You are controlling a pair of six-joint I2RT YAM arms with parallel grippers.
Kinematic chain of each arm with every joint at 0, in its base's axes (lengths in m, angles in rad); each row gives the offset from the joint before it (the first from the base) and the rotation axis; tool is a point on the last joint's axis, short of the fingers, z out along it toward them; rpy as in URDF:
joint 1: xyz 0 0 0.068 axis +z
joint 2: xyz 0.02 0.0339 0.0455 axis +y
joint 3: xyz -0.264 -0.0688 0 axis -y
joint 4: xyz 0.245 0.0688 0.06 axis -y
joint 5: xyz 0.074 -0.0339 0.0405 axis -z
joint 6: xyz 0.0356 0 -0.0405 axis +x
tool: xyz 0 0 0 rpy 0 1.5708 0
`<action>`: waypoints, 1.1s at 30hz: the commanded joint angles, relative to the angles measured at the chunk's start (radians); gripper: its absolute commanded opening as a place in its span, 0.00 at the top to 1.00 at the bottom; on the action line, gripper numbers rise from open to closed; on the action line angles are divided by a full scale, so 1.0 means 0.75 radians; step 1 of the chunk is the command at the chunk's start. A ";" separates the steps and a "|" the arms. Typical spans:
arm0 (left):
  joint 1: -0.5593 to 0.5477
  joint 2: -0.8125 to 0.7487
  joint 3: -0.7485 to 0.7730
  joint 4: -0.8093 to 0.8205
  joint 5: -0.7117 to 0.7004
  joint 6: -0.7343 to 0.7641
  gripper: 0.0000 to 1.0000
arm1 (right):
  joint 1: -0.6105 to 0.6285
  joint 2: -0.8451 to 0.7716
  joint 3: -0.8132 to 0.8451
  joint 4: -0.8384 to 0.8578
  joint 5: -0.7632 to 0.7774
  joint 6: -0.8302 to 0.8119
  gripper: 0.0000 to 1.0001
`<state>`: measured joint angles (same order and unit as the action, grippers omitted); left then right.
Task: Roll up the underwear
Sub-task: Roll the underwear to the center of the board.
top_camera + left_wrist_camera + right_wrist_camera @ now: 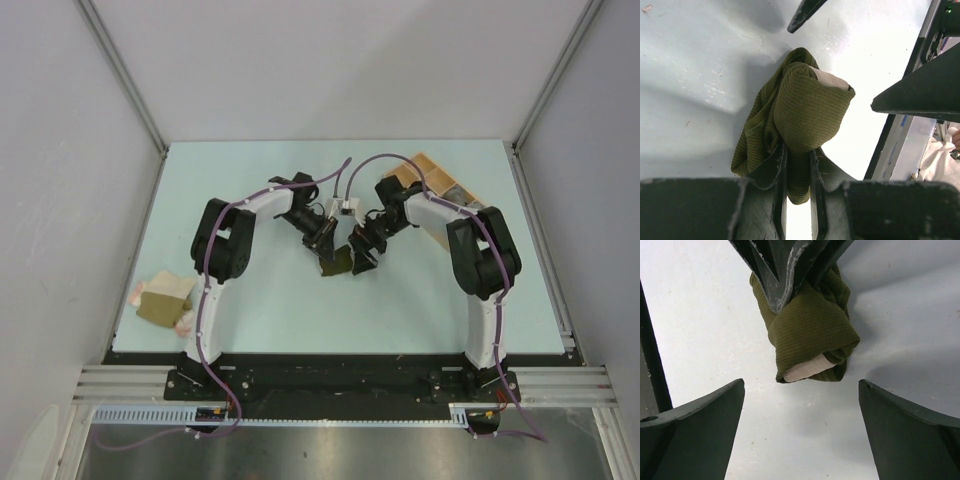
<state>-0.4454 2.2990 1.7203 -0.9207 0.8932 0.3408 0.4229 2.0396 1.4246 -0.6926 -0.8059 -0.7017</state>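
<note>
Left pincer (796, 150) clamps narrow on the rolled olive underwear (810, 110), likely so the roll can't unwind, while right pincer (802, 390) gapes wide and empty just beside it.

Olive underwear (810, 335) partly hidden by left fingers (782, 280).

Bright even overhead light, soft shadows, glare on table (700, 75), near fingers (695, 435) blurred

Centre of table (300, 180): rolled underwear (337, 263) between left gripper (324, 246) and right gripper (362, 258).
Pinched in left gripper; right gripper just right of it, jaws wide, not touching. Tray (445, 183) at far right, behind right gripper. Pile of underwear (165, 300) at near left edge, well apart.
</note>
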 commanded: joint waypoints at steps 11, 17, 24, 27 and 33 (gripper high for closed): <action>-0.038 0.035 -0.097 0.121 -0.295 0.053 0.84 | -0.044 -0.058 -0.130 0.224 -0.137 0.655 0.00; -0.038 0.027 -0.101 0.125 -0.297 0.057 0.84 | -0.048 -0.060 -0.202 0.379 -0.028 0.919 0.00; -0.042 0.025 -0.107 0.125 -0.301 0.055 0.84 | -0.024 -0.016 -0.224 0.541 0.060 1.071 0.00; -0.044 0.031 -0.099 0.121 -0.303 0.057 0.85 | -0.001 -0.001 -0.228 0.582 0.097 1.099 0.00; -0.046 0.042 -0.091 0.111 -0.307 0.061 0.85 | -0.014 0.023 -0.233 0.649 0.134 1.136 0.02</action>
<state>-0.4511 2.2730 1.6852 -0.8772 0.8719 0.3149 0.4175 2.0106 1.2728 -0.2634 -0.7986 0.1295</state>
